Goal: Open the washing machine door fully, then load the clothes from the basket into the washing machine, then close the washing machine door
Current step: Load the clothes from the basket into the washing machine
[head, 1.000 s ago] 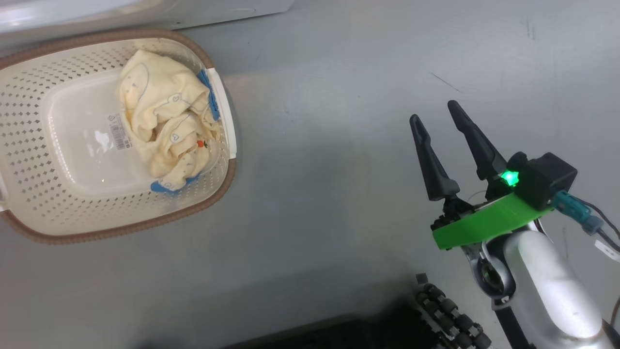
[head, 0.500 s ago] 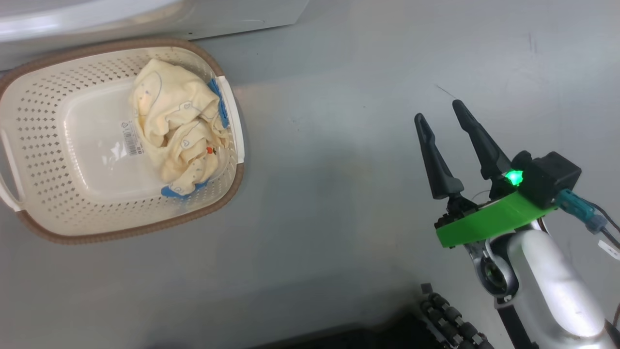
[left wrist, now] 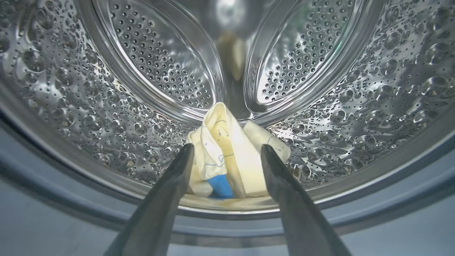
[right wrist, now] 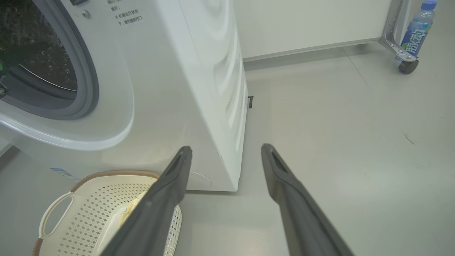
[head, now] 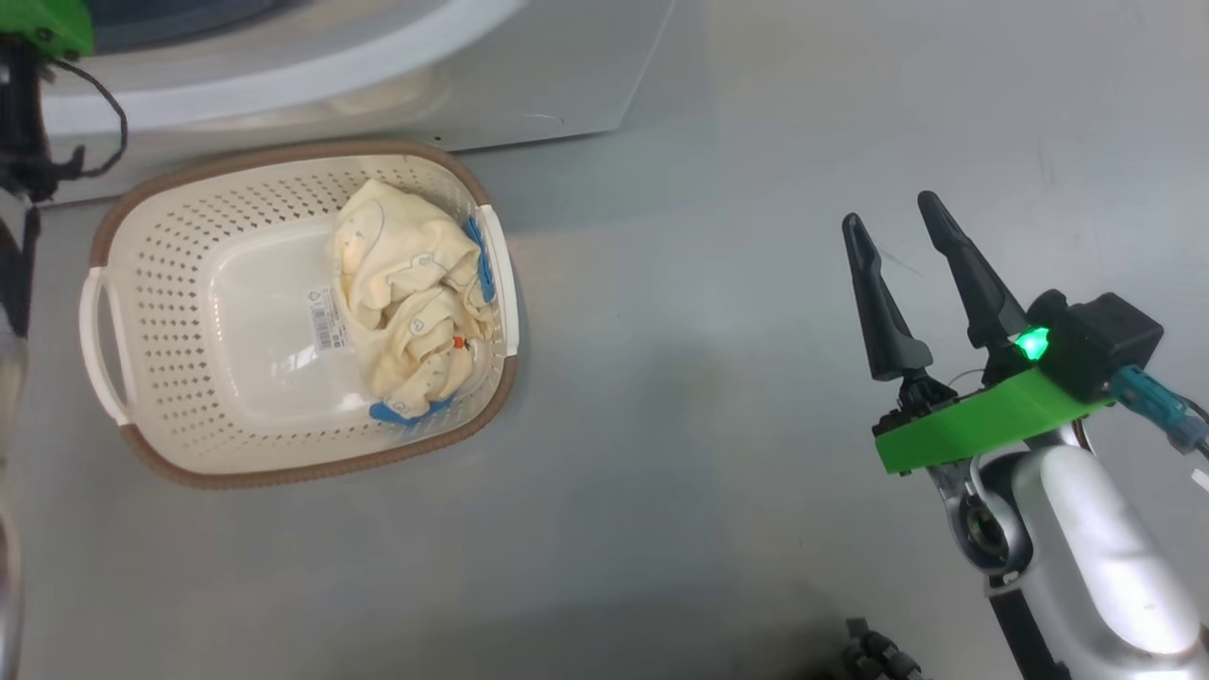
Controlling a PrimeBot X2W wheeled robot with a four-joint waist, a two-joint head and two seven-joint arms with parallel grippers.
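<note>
My left gripper (left wrist: 227,146) is open inside the washing machine's steel drum (left wrist: 106,106). One cream garment with a blue patch (left wrist: 220,128) lies loose on the drum's floor just beyond its fingertips. More of the clothes (head: 411,302) sit bunched at the right end of the basket (head: 189,283), on the floor in front of the washing machine (head: 567,76). My right gripper (head: 890,208) hangs open and empty over the bare floor, well right of the basket. The right wrist view shows that gripper (right wrist: 226,147), the machine (right wrist: 199,89) and the basket (right wrist: 92,213). The washing machine door is out of view.
The grey floor (head: 680,425) stretches between the basket and my right arm. The left arm's green mount and cable (head: 38,28) show at the machine's opening. Far off stand a blue drink bottle (right wrist: 419,30) and a cart's wheel (right wrist: 408,65).
The head camera has swung, so the basket now sits further right and the machine's front and my left arm's mount have come into view. My left gripper has gone from shut to open. The right gripper has risen a little.
</note>
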